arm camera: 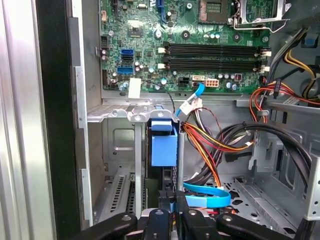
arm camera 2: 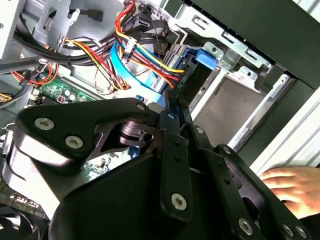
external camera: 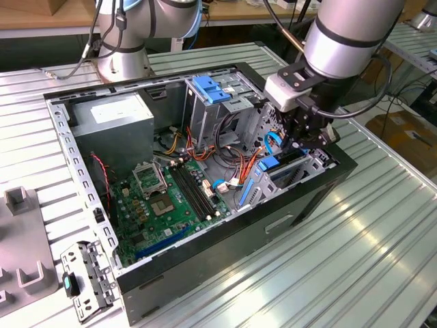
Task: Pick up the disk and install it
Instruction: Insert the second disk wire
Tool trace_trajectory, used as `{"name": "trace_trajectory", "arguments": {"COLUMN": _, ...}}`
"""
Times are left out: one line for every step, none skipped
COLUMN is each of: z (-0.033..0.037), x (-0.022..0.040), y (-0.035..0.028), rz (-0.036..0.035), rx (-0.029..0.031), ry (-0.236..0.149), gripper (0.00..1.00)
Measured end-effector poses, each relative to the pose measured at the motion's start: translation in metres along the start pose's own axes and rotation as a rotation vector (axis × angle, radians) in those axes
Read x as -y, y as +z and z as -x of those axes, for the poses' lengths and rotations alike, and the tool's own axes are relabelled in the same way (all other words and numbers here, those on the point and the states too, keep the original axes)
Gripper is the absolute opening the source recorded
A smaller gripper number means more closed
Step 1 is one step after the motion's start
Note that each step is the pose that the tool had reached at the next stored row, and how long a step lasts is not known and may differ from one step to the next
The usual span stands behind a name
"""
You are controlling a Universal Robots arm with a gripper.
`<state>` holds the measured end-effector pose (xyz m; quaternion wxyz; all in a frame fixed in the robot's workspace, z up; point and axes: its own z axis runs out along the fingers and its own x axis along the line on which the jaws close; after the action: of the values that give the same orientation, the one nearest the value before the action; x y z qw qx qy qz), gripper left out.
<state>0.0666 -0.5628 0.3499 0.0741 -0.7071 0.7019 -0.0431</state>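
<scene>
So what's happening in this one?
A robot arm has its gripper lowered into the open computer case, at the drive bay on the exterior view's right. The disk with its blue rail stands edge-on in that bay, right at the fingers. A person's hand rests nearby.

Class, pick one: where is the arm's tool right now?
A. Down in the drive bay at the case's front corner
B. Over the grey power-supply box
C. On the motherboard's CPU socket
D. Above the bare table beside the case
A: in the exterior view the tool reaches down into the drive bay, where the disk with its blue rail stands on edge, well away from the power-supply box.
</scene>
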Motion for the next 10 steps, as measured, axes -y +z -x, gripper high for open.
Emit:
{"name": "trace_trajectory", "arguments": {"z": 0.0, "x": 0.0001, "y": 0.0003, "rz": 0.0, "rx": 0.002, "ry": 0.0, "gripper": 0.16}}
{"name": "trace_trajectory", "arguments": {"z": 0.0, "x": 0.0006, "y": 0.0008, "rz": 0.0, "rx": 0.0044, "ry": 0.001, "gripper": 0.16}}
{"name": "trace_trajectory", "arguments": {"z": 0.0, "x": 0.0007, "y": 0.0013, "rz": -0.0001, "rx": 0.0061, "ry": 0.001, "gripper": 0.16}}
{"name": "trace_trajectory", "arguments": {"z": -0.0001, "x": 0.0006, "y": 0.002, "rz": -0.0001, "rx": 0.0087, "ry": 0.002, "gripper": 0.16}}
{"name": "trace_trajectory", "arguments": {"z": -0.0001, "x": 0.0005, "y": 0.003, "rz": -0.0002, "rx": 0.0137, "ry": 0.002, "gripper": 0.16}}
{"name": "trace_trajectory", "arguments": {"z": -0.0001, "x": 0.0004, "y": 0.0036, "rz": -0.0002, "rx": 0.0159, "ry": 0.003, "gripper": 0.16}}
{"name": "trace_trajectory", "arguments": {"z": -0.0002, "x": 0.0004, "y": 0.0041, "rz": -0.0002, "rx": 0.0171, "ry": 0.003, "gripper": 0.16}}
{"name": "trace_trajectory", "arguments": {"z": -0.0002, "x": 0.0003, "y": 0.0045, "rz": -0.0002, "rx": 0.018, "ry": 0.003, "gripper": 0.16}}
{"name": "trace_trajectory", "arguments": {"z": -0.0002, "x": 0.0002, "y": 0.0049, "rz": -0.0002, "rx": 0.0191, "ry": 0.003, "gripper": 0.16}}
{"name": "trace_trajectory", "arguments": {"z": -0.0003, "x": 0.0002, "y": 0.0052, "rz": -0.0002, "rx": 0.0194, "ry": 0.003, "gripper": 0.16}}
